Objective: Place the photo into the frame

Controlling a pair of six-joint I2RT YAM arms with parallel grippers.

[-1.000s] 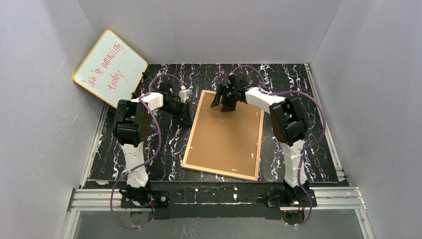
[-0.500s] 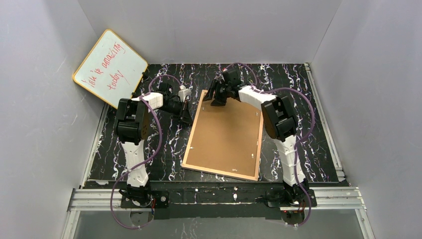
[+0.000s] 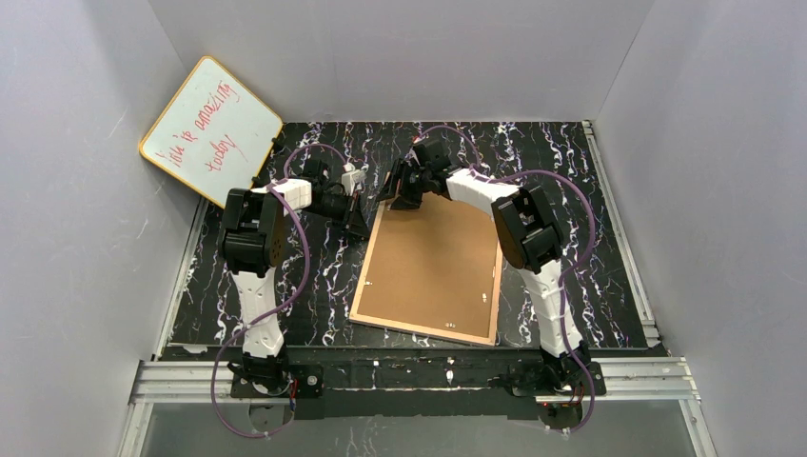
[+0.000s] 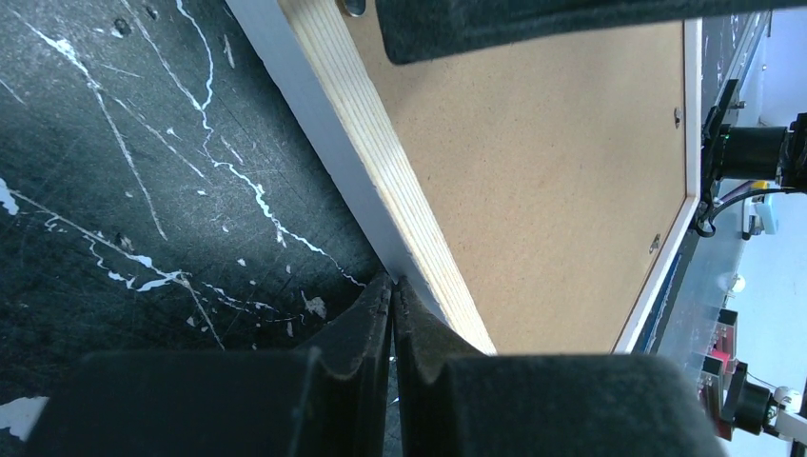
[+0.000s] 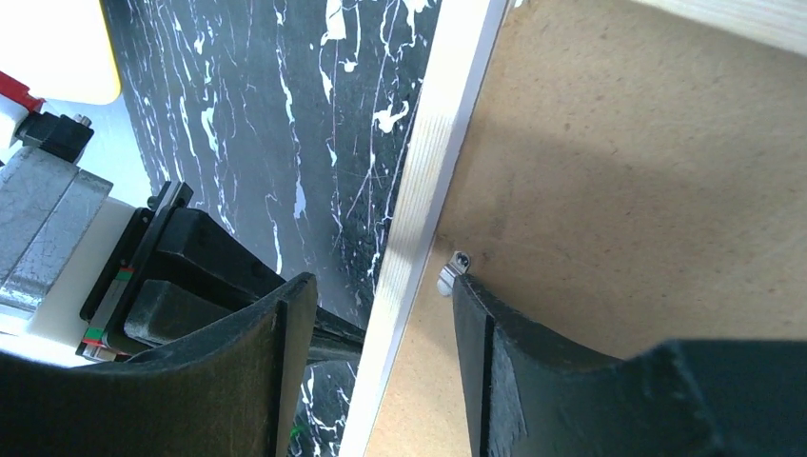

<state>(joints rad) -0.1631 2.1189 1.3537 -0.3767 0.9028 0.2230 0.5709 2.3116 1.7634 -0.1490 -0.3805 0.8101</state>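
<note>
The frame [image 3: 423, 330] lies face down on the black marbled table, its tan wood rim [image 4: 381, 181] up. A brown backing board [image 3: 433, 262] fills it. The photo is hidden. My left gripper [image 3: 360, 226] is shut on nothing, and its tips [image 4: 392, 286] press against the white outer side of the frame's left edge. My right gripper [image 5: 381, 286] is open at the far-left corner and straddles the left rim [image 5: 433, 162]. One finger is outside over the table; the other is on the backing board [image 5: 647, 190], beside a small metal clip [image 5: 454, 269].
A yellow-rimmed whiteboard [image 3: 211, 129] with red writing leans in the far-left corner. Grey walls close in the table on three sides. More metal clips sit along the frame's near and right rims. The left gripper's fingers [image 5: 219, 276] lie close beside my right gripper.
My right gripper has moved left along the far rim to the far-left corner, and its jaws have narrowed slightly. The left gripper has closed fully. The frame has stayed put.
</note>
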